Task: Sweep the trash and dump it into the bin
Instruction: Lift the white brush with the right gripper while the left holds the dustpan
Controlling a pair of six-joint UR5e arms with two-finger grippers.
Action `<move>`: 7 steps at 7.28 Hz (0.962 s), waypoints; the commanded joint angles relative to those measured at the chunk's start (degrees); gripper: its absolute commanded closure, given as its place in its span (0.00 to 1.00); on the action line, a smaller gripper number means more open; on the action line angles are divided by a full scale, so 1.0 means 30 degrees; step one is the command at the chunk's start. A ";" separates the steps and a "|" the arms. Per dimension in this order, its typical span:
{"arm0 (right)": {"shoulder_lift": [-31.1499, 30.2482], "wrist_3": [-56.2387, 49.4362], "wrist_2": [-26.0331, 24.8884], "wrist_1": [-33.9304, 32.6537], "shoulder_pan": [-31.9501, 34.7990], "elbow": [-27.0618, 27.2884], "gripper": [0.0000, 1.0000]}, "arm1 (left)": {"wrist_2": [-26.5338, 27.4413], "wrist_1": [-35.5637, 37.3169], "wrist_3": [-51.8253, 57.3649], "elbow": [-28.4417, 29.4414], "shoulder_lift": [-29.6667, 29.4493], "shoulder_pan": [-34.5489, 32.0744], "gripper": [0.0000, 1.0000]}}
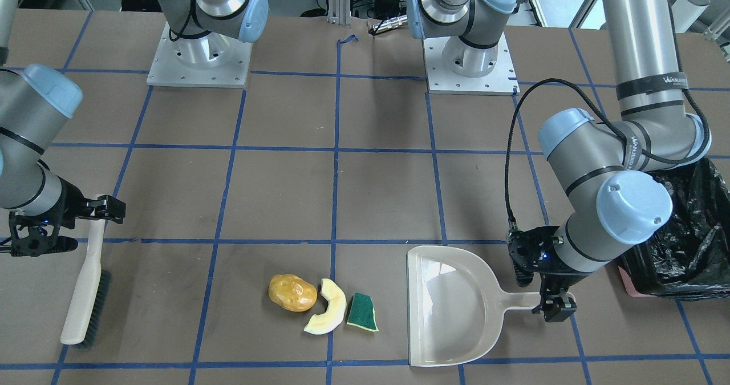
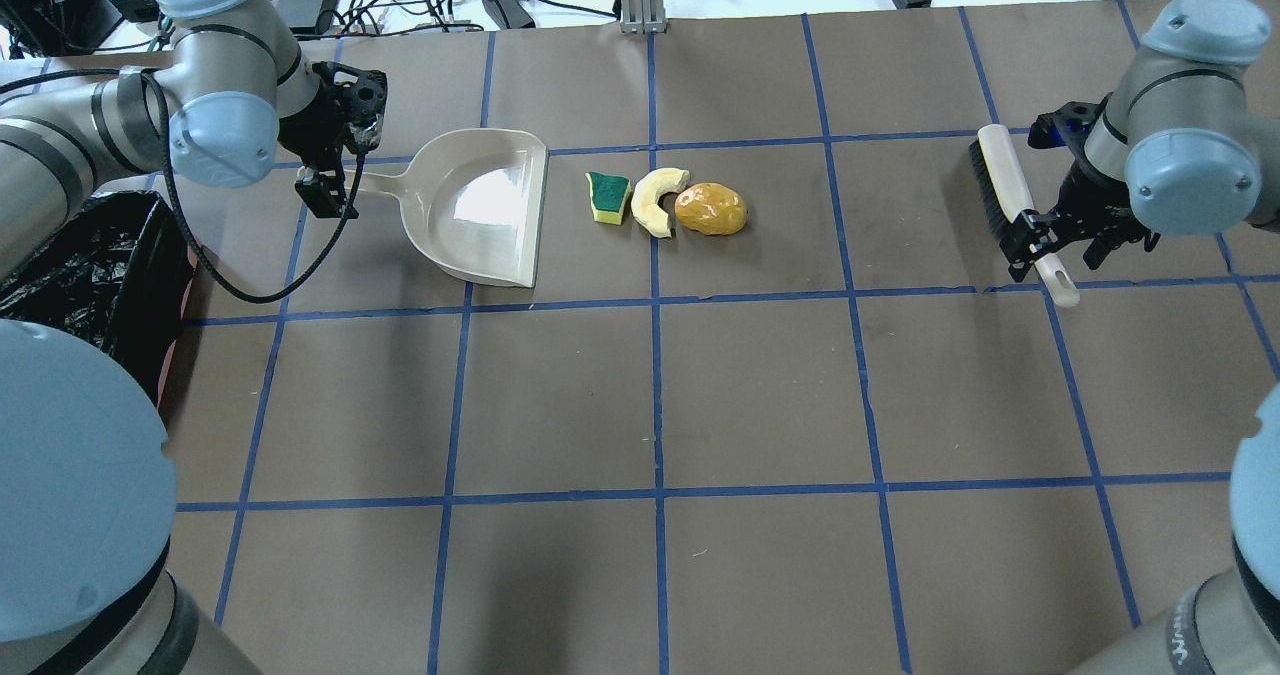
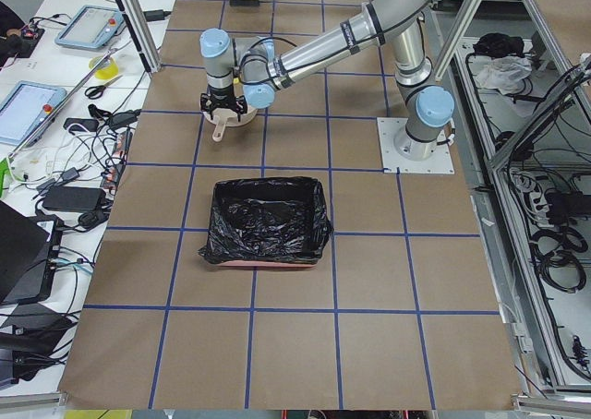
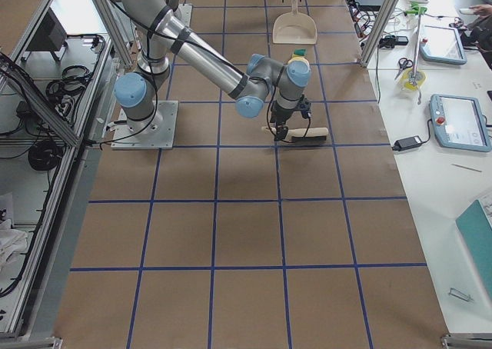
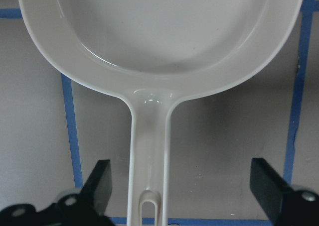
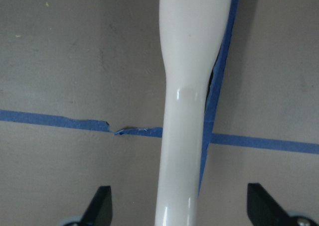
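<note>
One desk (image 1: 285, 191), brown, gridded with blue tape.

Three pieces of trash (image 1: 325, 305) in a row on it, just beside the dustpan's open mouth: green-and-yellow sponge piece (image 1: 363, 312) nearest the pan, pale wedge slice (image 1: 328, 313) in the middle, golden potato-like lump (image 1: 292, 292) farthest (whether slice and lump touch is too fine to tell).

One beige dustpan (image 1: 450, 305), flat, its handle end cut off in the wrist view.

One left gripper (image 5: 183, 183), released, its fingers (image 5: 99, 186) spread either side of the dustpan handle, clear of it.

One brush (image 1: 85, 294), white handle, dark bristles mostly hidden beneath it, well apart from the trash.

One right gripper (image 6: 182, 201), released, straddling the brush handle without contact.

One bin (image 3: 268, 221), black-bagged, pink base edge showing, at the robot's left end, partly behind the left arm (image 1: 604, 162) from the front.
</note>
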 commanded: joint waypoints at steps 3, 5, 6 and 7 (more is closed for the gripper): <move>0.0174 0.0306 0.0037 0.0012 -0.0246 0.0030 0.26 | -0.0188 0.0162 0.0073 0.0158 -0.1110 0.0106 0.00; 0.0175 0.0306 0.0212 0.0041 -0.0246 0.0000 0.27 | -0.0220 0.0250 0.0160 0.0304 -0.1110 0.0106 0.48; 0.0146 0.0306 0.0271 0.0041 -0.0246 -0.0029 0.27 | -0.0191 0.0250 0.0276 0.0333 -0.1110 0.0135 0.73; 0.0145 0.0277 0.0271 -0.0017 -0.0246 -0.0029 0.32 | -0.0045 0.0250 0.0277 0.0363 -0.1052 0.0136 0.87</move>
